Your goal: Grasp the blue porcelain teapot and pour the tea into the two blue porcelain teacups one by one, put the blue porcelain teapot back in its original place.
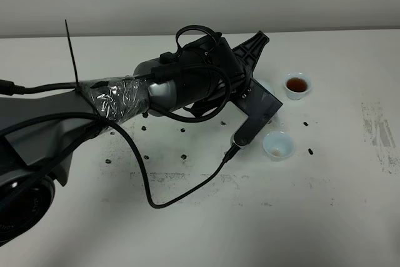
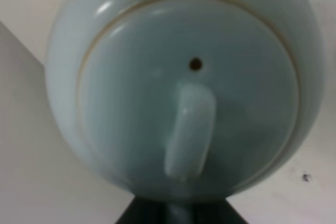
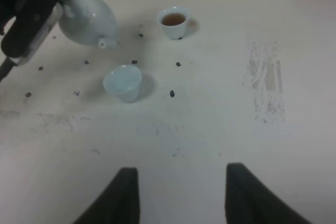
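The blue porcelain teapot (image 2: 184,93) fills the left wrist view, showing its lid and knob. My left gripper (image 2: 178,216) is shut on its handle end. From the right wrist the teapot (image 3: 86,18) hangs over the table with its spout (image 3: 107,43) angled down toward the empty teacup (image 3: 123,82), not touching it. The other teacup (image 3: 174,22) holds brown tea. From above, my left arm (image 1: 187,85) hides nearly all of the teapot; the filled cup (image 1: 297,84) and the empty cup (image 1: 278,145) stand to its right. My right gripper (image 3: 181,198) is open and holds nothing.
Small dark tea bits (image 1: 183,155) are scattered over the white table (image 1: 350,204). A black cable (image 1: 150,198) loops across the table under the left arm. A scuffed patch (image 1: 378,132) marks the right side.
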You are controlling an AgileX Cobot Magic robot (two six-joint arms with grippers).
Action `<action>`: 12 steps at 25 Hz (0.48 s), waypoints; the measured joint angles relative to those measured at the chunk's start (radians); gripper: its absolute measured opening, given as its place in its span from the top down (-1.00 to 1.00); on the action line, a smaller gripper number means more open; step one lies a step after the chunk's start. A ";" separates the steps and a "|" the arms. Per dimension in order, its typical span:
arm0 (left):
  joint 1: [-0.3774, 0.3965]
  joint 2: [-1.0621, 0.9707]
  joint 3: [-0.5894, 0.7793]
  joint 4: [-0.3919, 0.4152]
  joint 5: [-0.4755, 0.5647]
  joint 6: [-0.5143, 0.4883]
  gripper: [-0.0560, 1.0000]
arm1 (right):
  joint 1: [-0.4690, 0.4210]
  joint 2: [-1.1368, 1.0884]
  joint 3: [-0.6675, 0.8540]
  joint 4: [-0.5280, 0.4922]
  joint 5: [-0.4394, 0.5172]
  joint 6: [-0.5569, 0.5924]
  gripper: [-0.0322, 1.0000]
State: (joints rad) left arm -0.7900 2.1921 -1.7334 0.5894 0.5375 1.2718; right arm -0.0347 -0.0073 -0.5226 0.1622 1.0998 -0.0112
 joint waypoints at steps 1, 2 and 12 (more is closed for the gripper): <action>0.000 0.000 0.000 0.001 -0.001 0.001 0.73 | 0.000 0.000 0.000 0.000 0.000 0.000 0.15; -0.002 0.000 0.000 0.010 -0.002 0.002 0.73 | 0.000 0.000 0.000 0.000 0.000 0.000 0.15; -0.010 0.009 0.001 0.088 -0.005 0.005 0.73 | 0.000 0.000 0.000 0.000 0.000 0.000 0.15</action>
State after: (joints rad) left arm -0.8004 2.2011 -1.7326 0.6770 0.5326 1.2768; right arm -0.0347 -0.0073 -0.5226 0.1622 1.0998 -0.0112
